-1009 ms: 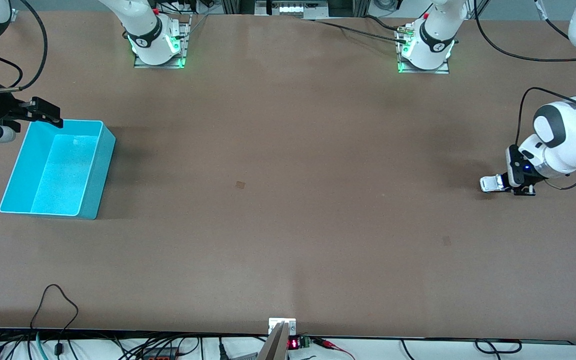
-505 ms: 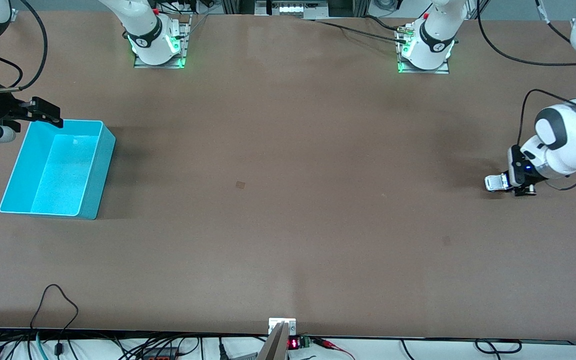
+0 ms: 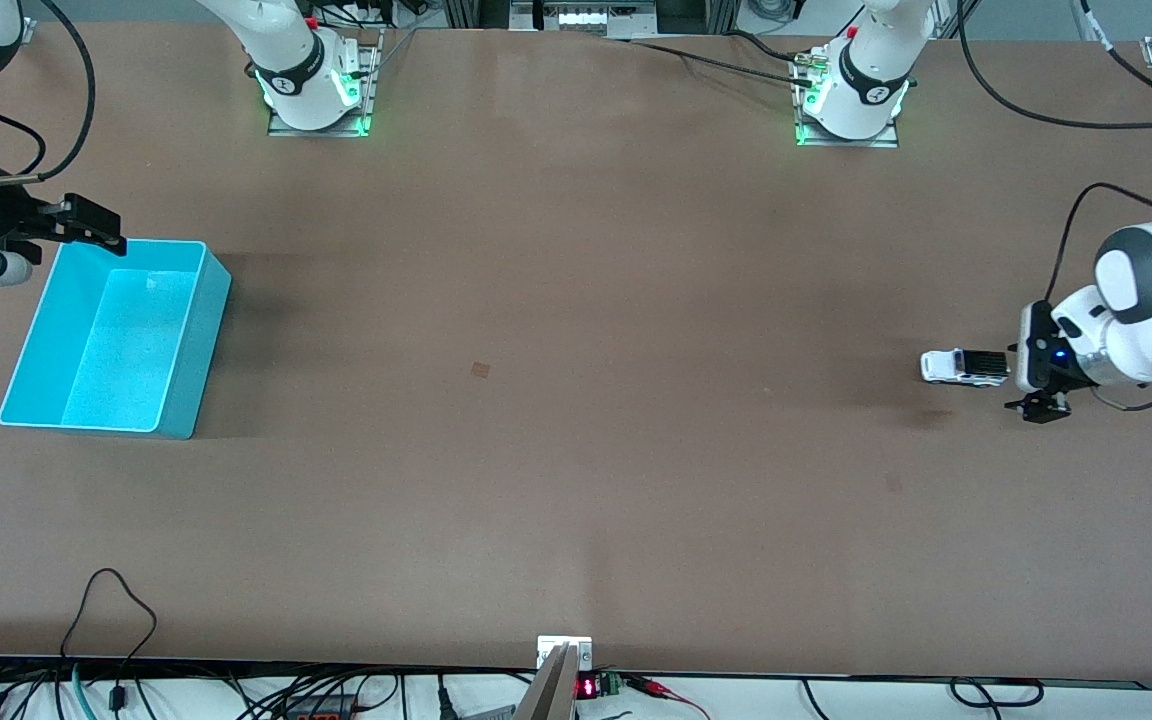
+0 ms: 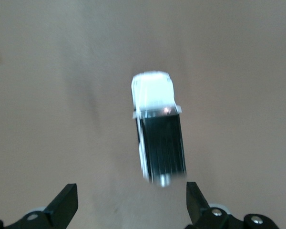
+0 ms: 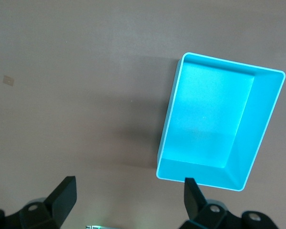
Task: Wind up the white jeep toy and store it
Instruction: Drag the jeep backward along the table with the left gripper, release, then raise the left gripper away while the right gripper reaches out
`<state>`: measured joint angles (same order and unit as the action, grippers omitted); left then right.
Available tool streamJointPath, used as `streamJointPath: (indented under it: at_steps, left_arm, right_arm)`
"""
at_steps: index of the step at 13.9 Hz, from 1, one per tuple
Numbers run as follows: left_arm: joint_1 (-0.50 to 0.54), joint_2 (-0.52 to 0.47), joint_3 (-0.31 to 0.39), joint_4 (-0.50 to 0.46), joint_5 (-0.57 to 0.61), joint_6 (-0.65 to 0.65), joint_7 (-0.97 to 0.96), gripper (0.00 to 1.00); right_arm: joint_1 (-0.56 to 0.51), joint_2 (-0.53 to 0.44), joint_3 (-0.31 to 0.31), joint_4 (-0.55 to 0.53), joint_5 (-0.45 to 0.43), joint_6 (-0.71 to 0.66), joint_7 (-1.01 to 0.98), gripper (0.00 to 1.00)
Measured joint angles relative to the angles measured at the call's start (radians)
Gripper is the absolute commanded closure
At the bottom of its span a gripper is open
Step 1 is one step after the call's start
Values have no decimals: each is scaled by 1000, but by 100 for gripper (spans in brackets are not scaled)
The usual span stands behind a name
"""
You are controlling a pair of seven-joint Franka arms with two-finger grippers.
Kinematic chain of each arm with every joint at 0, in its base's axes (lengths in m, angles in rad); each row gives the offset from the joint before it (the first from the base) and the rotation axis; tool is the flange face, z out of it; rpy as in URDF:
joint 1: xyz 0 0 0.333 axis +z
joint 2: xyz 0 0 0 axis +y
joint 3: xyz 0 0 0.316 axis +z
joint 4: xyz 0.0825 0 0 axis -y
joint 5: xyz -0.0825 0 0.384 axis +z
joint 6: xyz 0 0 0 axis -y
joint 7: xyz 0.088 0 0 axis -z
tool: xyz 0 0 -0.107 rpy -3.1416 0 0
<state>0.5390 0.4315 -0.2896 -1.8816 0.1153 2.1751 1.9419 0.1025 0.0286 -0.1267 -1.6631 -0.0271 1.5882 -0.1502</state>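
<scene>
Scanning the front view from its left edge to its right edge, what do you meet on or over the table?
right gripper → cyan bin → white jeep toy → left gripper

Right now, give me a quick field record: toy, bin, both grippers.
toy: white jeep toy on the table at the left arm's end, free of the jaws
bin: cyan bin at the right arm's end, nothing in it
left gripper: left gripper beside the toy, jaws open, not touching it
right gripper: right gripper over the bin's rim, jaws open, waiting
stored: no
</scene>
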Motion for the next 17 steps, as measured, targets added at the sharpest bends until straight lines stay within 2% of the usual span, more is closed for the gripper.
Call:
streamJointPath:
  at_steps: [5,12,17]
  left_arm:
    - [0,-78,-9,4,-12,-30,0,0]
    - [-1,-137,-19,8,-160,-29,0,0]
    - [-62,-148,-26,50,-196,-29,-93,0]
  right_arm:
    - [0,0,0,0,0,0,0,0]
    - [0,0,0,0,0,0,0,0]
    - [1,4,1,0,0,1,0,0]
